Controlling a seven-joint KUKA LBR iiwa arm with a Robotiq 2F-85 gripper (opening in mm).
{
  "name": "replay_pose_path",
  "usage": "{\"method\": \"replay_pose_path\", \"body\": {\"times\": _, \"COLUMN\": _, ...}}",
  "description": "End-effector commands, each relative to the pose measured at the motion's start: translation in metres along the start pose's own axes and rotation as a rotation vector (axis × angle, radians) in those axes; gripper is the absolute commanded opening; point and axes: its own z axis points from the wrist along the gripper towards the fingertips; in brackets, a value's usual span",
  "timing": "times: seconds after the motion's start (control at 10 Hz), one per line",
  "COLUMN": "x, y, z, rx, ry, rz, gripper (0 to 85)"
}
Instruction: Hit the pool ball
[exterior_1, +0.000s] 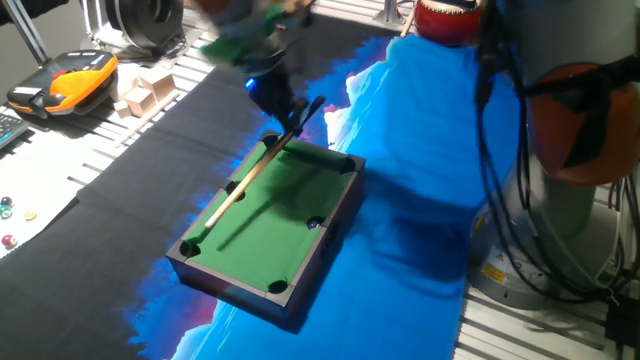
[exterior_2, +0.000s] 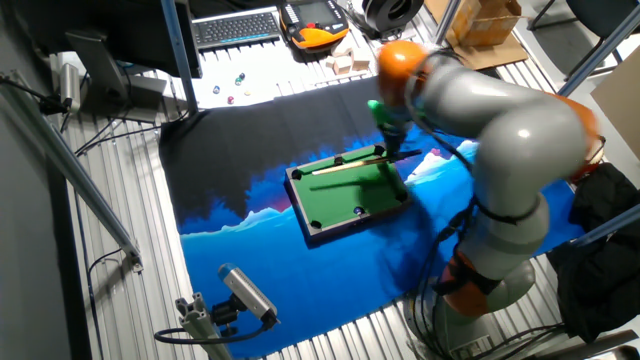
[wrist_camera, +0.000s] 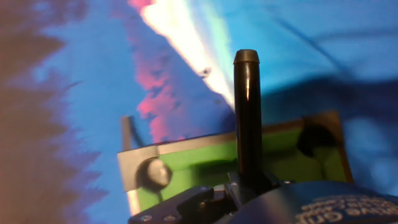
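The mini pool table (exterior_1: 275, 225) has green felt and a dark frame and sits on a blue and black cloth. It also shows in the other fixed view (exterior_2: 350, 190) and in the hand view (wrist_camera: 205, 155). The long tan cue stick (exterior_1: 250, 180) lies slantwise over the felt with its dark butt raised at the far corner. My gripper (exterior_1: 272, 88) is blurred above that corner and is shut on the butt (wrist_camera: 247, 124). I see no orange pool ball. A small glinting speck (exterior_1: 315, 225) sits by a side pocket. A pale round shape (wrist_camera: 158, 174) fills a corner pocket.
An orange and black device (exterior_1: 65, 80), wooden blocks (exterior_1: 145, 90) and small beads (exterior_1: 10, 210) lie at the left. The robot's base and cables (exterior_1: 560, 170) stand at the right. A keyboard (exterior_2: 235, 25) lies at the left edge.
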Motion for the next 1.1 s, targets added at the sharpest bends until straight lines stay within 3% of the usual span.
{"method": "replay_pose_path", "body": {"times": 0.0, "x": -0.003, "y": 0.001, "z": 0.000, "rx": -0.007, "ry": -0.002, "rz": -0.074, "gripper": 0.0}}
{"method": "replay_pose_path", "body": {"times": 0.2, "x": 0.000, "y": 0.001, "z": 0.002, "rx": 0.000, "ry": -0.009, "rz": -0.092, "gripper": 0.0}}
{"method": "replay_pose_path", "body": {"times": 0.4, "x": 0.000, "y": -0.003, "z": 0.010, "rx": 0.038, "ry": -0.056, "rz": -0.187, "gripper": 0.0}}
{"method": "replay_pose_path", "body": {"times": 0.5, "x": 0.000, "y": -0.002, "z": 0.017, "rx": 0.042, "ry": -0.064, "rz": -0.215, "gripper": 0.0}}
{"method": "replay_pose_path", "body": {"times": 0.6, "x": 0.000, "y": -0.003, "z": 0.023, "rx": 0.029, "ry": -0.050, "rz": -0.236, "gripper": 0.0}}
{"method": "replay_pose_path", "body": {"times": 0.8, "x": 0.002, "y": -0.002, "z": 0.022, "rx": -0.007, "ry": -0.004, "rz": -0.304, "gripper": 0.0}}
{"method": "replay_pose_path", "body": {"times": 1.0, "x": 0.003, "y": -0.002, "z": 0.022, "rx": -0.025, "ry": 0.022, "rz": -0.404, "gripper": 0.0}}
